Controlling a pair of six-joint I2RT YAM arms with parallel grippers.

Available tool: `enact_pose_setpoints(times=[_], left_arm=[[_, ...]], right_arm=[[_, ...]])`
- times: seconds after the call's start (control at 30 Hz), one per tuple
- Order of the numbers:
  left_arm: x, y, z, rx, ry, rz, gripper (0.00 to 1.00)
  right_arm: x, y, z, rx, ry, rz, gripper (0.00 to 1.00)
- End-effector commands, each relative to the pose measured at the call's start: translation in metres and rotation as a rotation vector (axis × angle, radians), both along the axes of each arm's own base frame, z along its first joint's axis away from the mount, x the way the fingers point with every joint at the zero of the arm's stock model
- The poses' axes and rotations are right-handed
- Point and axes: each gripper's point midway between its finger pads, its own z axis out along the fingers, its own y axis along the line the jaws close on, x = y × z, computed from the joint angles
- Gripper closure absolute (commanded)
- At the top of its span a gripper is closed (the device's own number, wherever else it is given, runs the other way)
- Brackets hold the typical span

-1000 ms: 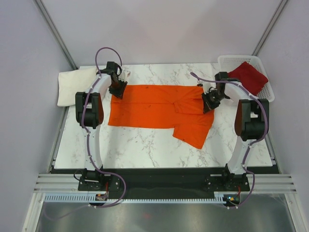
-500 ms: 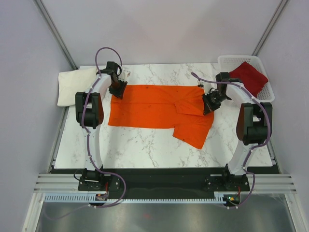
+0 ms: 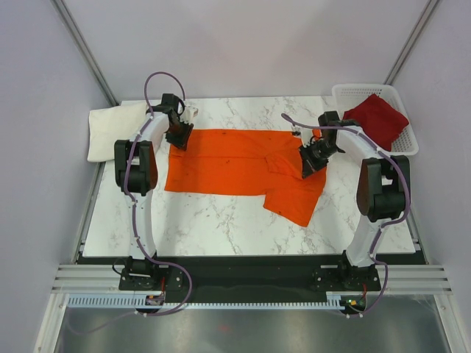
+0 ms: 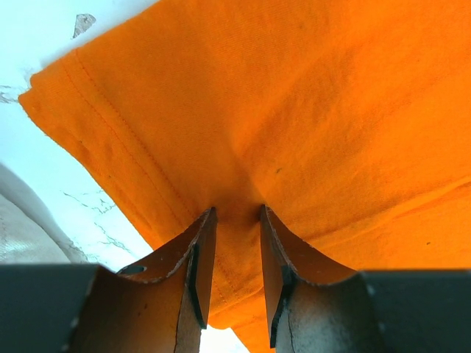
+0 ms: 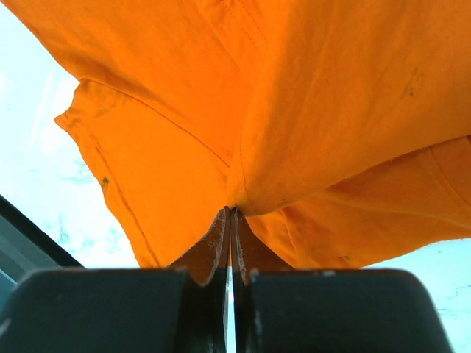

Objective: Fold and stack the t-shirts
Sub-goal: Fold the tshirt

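The bright orange t-shirt lies spread across the marble table, with one sleeve hanging toward the front right. My left gripper sits at its far-left corner. In the left wrist view the jaws stand a little apart, with the orange hem running between them. My right gripper is shut on a pinch of orange cloth at the shirt's right side, with the fingers pressed together. The cream-white shirt lies folded at the far left. The dark red shirt lies in the basket.
The white lattice basket stands at the table's far-right corner. The cream cloth also shows at the lower left edge of the left wrist view. Bare marble lies in front of the orange shirt. Grey walls close in the sides.
My right gripper has moved left and slightly toward the front, drawing the orange cloth inward over the shirt. The left gripper has stayed put.
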Motion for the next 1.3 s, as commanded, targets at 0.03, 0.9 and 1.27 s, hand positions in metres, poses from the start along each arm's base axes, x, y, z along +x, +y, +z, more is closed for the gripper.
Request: enact_pose_setpoints(times=[0.03, 0.9, 1.27], left_arm=[[0.003, 0.008, 0.001, 0.007, -0.007, 0.025, 0.62], [0.011, 0.023, -0.006, 0.093, -0.015, 0.008, 0.61], [0.037, 0.015, 0.0, 0.091, -0.073, -0.026, 0.6]], right_arm=[[-0.003, 0.003, 0.012, 0.014, -0.019, 0.002, 0.93], [0.173, -0.046, -0.023, -0.058, -0.237, -0.221, 0.61], [0.227, -0.064, -0.041, -0.153, -0.333, -0.266, 0.61]])
